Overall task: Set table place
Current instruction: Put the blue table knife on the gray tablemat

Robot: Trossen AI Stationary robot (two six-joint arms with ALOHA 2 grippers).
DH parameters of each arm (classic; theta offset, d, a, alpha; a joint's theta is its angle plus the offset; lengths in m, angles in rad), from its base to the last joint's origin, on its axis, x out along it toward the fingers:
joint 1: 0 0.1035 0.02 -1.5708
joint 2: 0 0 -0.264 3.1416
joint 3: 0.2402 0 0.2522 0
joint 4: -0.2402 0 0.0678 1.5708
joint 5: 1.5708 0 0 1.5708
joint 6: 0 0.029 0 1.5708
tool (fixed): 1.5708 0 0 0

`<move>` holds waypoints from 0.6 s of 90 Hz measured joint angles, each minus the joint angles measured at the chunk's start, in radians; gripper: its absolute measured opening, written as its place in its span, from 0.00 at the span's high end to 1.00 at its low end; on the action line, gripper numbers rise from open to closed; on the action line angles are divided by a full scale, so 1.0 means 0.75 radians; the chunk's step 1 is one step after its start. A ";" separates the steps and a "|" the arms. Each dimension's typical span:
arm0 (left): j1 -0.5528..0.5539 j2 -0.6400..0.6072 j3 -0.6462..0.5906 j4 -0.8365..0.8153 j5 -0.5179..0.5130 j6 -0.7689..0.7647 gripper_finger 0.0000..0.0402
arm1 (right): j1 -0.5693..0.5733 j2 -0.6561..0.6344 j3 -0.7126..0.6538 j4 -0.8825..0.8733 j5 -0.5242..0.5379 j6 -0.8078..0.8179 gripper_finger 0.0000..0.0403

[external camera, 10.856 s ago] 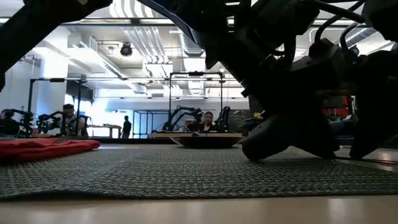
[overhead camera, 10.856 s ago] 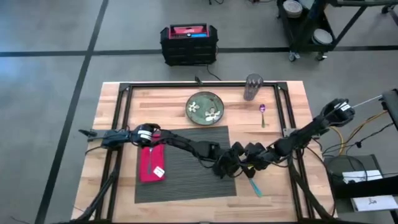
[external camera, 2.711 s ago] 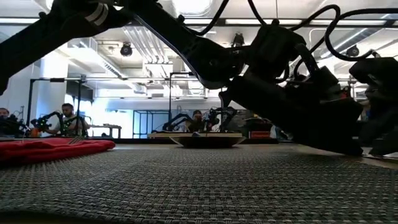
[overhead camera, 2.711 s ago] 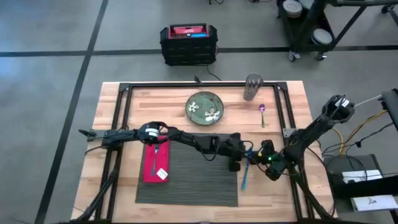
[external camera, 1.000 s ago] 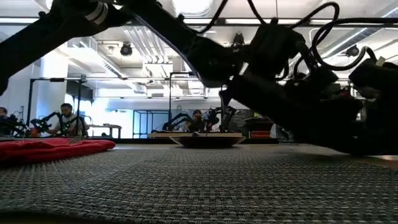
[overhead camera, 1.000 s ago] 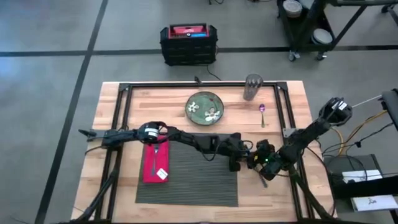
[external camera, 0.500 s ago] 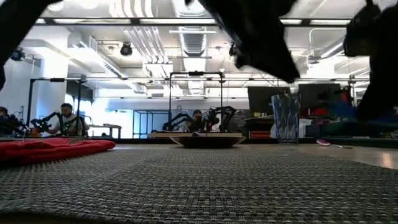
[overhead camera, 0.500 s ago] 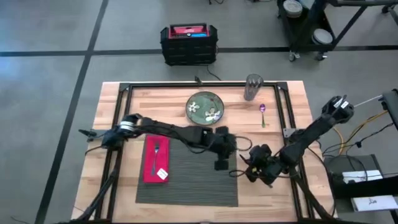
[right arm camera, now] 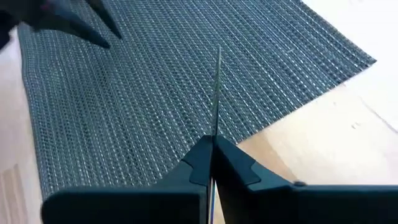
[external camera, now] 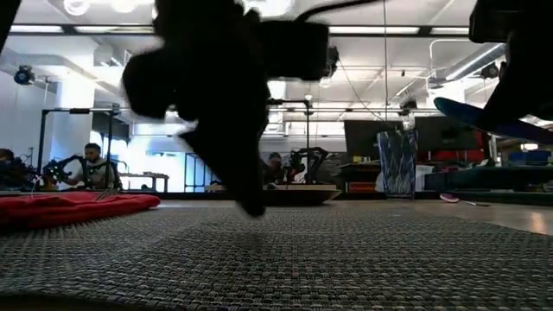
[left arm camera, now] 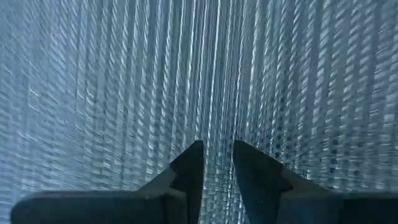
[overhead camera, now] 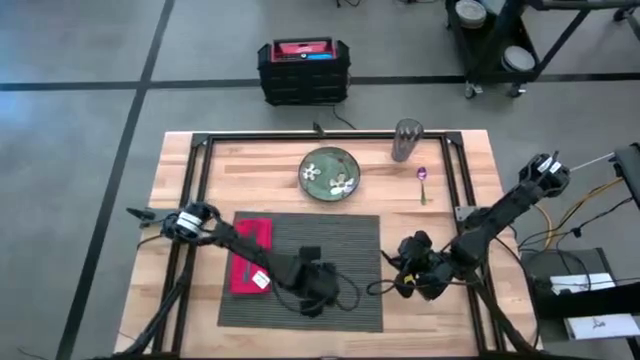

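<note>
From above, the dark grey ribbed placemat [overhead camera: 310,270] lies on the light-wood table [overhead camera: 450,310]. The left gripper [left arm camera: 216,163] hangs narrowly parted, empty, over it. The right wrist view shows the right gripper [right arm camera: 211,149] pinching a thin knife [right arm camera: 217,93].

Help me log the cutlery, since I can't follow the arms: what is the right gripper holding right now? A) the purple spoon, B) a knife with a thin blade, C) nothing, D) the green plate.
B: in the right wrist view the right gripper is shut on a knife, its thin blade edge-on over the placemat; the spoon and plate lie untouched on the table.
</note>
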 joint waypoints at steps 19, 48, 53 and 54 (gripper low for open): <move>-0.004 -0.014 -0.145 0.285 -0.021 -0.066 0.81 | 0.003 0.001 0.000 -0.009 0.003 -0.023 1.00; 0.010 -0.007 -0.137 0.406 -0.015 0.028 0.81 | -0.029 -0.002 0.010 0.111 0.028 -0.075 1.00; 0.009 -0.007 -0.129 0.407 -0.032 0.030 0.81 | -0.029 -0.002 0.028 0.132 0.031 -0.070 1.00; 0.009 -0.007 -0.127 0.408 -0.036 0.032 0.81 | -0.029 -0.003 0.031 0.136 0.032 -0.070 1.00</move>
